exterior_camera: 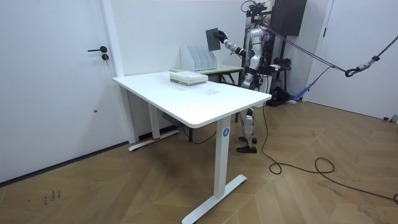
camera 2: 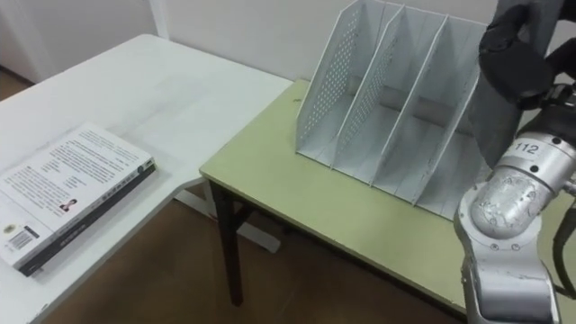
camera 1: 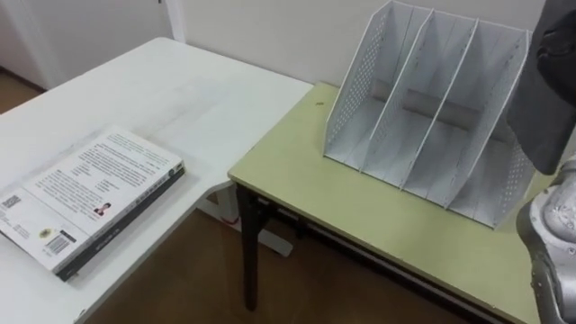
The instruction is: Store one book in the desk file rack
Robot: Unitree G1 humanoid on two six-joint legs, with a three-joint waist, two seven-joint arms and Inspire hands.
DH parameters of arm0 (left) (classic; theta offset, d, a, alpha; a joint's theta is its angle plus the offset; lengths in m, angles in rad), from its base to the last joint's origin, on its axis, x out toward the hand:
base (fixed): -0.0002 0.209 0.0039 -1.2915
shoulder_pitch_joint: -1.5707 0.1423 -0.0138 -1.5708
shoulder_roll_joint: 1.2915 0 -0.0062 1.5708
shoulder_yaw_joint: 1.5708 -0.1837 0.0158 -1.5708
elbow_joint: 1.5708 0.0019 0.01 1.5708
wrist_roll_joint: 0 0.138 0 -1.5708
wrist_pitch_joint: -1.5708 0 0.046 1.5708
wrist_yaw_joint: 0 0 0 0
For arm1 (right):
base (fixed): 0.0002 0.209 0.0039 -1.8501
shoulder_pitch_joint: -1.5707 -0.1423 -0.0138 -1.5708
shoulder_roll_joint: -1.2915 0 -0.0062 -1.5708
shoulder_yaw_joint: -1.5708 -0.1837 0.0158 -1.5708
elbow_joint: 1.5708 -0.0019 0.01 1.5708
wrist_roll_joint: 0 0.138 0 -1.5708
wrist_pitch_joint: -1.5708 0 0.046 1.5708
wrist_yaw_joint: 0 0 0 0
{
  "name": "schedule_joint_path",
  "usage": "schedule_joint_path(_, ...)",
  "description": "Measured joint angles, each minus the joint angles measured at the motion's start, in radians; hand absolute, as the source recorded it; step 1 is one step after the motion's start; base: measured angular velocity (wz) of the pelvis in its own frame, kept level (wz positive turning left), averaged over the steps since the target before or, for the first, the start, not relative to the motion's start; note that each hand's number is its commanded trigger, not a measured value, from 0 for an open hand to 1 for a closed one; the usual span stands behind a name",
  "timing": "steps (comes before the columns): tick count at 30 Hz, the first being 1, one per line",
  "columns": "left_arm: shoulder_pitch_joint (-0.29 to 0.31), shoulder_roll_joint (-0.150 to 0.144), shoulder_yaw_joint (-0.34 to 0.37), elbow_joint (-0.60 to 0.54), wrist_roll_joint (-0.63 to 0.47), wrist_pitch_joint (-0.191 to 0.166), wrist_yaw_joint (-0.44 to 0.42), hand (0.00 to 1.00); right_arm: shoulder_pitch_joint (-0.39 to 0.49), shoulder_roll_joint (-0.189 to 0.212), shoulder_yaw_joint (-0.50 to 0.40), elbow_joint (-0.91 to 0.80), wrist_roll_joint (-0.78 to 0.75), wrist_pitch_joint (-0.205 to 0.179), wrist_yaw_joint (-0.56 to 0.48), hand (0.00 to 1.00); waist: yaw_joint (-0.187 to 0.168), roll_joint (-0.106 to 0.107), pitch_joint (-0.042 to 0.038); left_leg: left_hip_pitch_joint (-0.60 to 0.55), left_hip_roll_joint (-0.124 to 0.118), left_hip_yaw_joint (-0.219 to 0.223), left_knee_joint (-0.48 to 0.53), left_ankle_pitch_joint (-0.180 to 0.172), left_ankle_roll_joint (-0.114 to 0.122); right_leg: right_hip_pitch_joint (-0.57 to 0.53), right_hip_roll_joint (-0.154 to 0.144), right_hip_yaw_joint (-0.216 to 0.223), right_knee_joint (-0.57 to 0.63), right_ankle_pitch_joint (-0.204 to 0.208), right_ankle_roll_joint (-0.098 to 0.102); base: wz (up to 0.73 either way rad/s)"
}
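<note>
The white perforated file rack (camera 2: 387,99) stands on a pale green desk (camera 2: 297,180), its four slots empty. My right hand (camera 2: 517,49) is raised above the rack's right end, shut on a dark grey book (camera 2: 493,121) that hangs upright in front of the rightmost slot. In the room view I stand behind the green desk and hold the book (exterior_camera: 214,38) up over the rack (exterior_camera: 198,57). A second thick book (camera 2: 72,193) with a white printed cover lies flat on the white table (camera 2: 171,81) at the left.
The white table adjoins the green desk's left side, with a gap and wooden floor (camera 2: 153,279) between them in front. A wall runs behind the rack. A door (exterior_camera: 56,74) is on the room view's left.
</note>
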Motion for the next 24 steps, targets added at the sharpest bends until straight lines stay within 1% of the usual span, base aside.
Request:
schedule_joint_path(5,-0.001,0.0,0.002,0.0,0.0,0.001,0.0,0.0,-0.027,-0.001,0.001,0.045,0.0,0.001,0.0,1.0,0.005,-0.004,-0.0021,0.0,-0.001,-0.002,0.002,0.0,0.0,0.0,-0.001,0.002,0.0,0.0,0.0,0.0)
schedule_joint_path(8,-0.001,0.0,0.002,0.0,0.0,0.003,0.0,0.0,-0.037,-0.001,0.001,0.076,0.0,0.01,0.001,1.0,0.007,-0.006,-0.0035,0.0,-0.001,-0.002,0.005,0.0,0.0,0.0,-0.001,0.003,0.0,0.0,0.0,0.0)
schedule_joint_path(11,0.0,0.0,0.003,0.0,-0.003,0.004,0.0,0.0,-0.038,-0.001,0.0,0.079,0.001,0.033,0.004,1.0,0.011,-0.011,-0.0057,0.0,-0.001,-0.002,0.008,0.001,0.0,0.001,-0.001,0.003,0.001,0.0,0.0,0.0)
schedule_joint_path(12,0.0,0.0,0.004,0.0,-0.004,0.004,-0.001,0.0,-0.038,-0.002,0.0,0.079,0.002,0.034,0.004,1.0,0.011,-0.012,-0.006,0.0,-0.001,-0.002,0.008,0.001,0.0,0.001,-0.001,0.003,0.001,0.0,0.0,0.0)
schedule_joint_path(14,0.002,0.001,0.009,0.001,-0.008,0.004,-0.002,0.0,-0.052,-0.006,-0.001,0.08,0.006,0.05,0.004,1.0,0.013,-0.016,-0.007,0.0,-0.002,-0.003,0.01,0.001,0.0,0.001,-0.001,0.004,0.001,0.0,0.0,0.0)
schedule_joint_path(15,0.002,0.002,0.009,0.001,-0.01,0.004,-0.003,0.0,-0.058,-0.007,-0.001,0.08,0.006,0.052,0.003,1.0,0.013,-0.017,-0.0071,0.0,-0.002,-0.003,0.01,0.001,0.0,0.001,-0.001,0.005,0.001,0.0,0.0,0.0)
schedule_joint_path(16,0.002,0.005,0.006,0.001,-0.013,0.005,-0.003,0.0,-0.071,-0.011,0.002,0.089,0.006,0.052,0.002,1.0,0.013,-0.02,-0.0074,0.001,-0.002,-0.004,0.01,0.001,0.0,0.002,-0.001,0.004,0.0,0.0,0.0,0.0)
schedule_joint_path(18,0.0,0.01,0.001,0.0,-0.015,0.01,-0.004,0.0,-0.091,-0.028,0.003,0.109,0.008,0.056,0.002,1.0,0.021,-0.026,-0.0106,0.002,-0.002,-0.004,0.01,0.001,0.0,0.002,-0.001,0.004,0.0,0.0,0.0,0.0)
schedule_joint_path(19,0.0,0.01,0.001,0.0,-0.015,0.013,-0.004,0.0,-0.106,-0.041,0.003,0.12,0.008,0.071,0.001,1.0,0.025,-0.03,-0.013,0.001,-0.002,-0.005,0.01,0.001,0.0,0.003,-0.001,0.003,0.0,0.0,0.0,0.0)
schedule_joint_path(21,0.0,0.014,0.002,0.0,-0.015,0.021,-0.006,0.0,-0.128,-0.053,0.003,0.138,0.007,0.087,0.001,1.0,0.027,-0.036,-0.0165,-0.001,-0.003,-0.012,0.01,0.001,0.0,0.004,-0.001,-0.002,0.0,0.0,0.0,0.08)
schedule_joint_path(23,-0.001,0.017,0.003,-0.002,-0.015,0.03,-0.008,0.0,-0.135,-0.061,0.004,0.139,0.007,0.099,0.0,1.0,0.028,-0.039,-0.0175,-0.003,-0.003,-0.02,0.013,0.001,0.0,0.005,-0.003,-0.011,0.0,0.0,0.0,0.12)
schedule_joint_path(24,-0.003,0.017,0.003,-0.003,-0.015,0.035,-0.009,0.0,-0.14,-0.075,0.008,0.14,0.008,0.106,0.001,1.0,0.029,-0.04,-0.0177,-0.01,-0.003,-0.024,0.017,0.001,0.0,0.003,-0.004,-0.021,0.001,0.0,0.0,0.1)
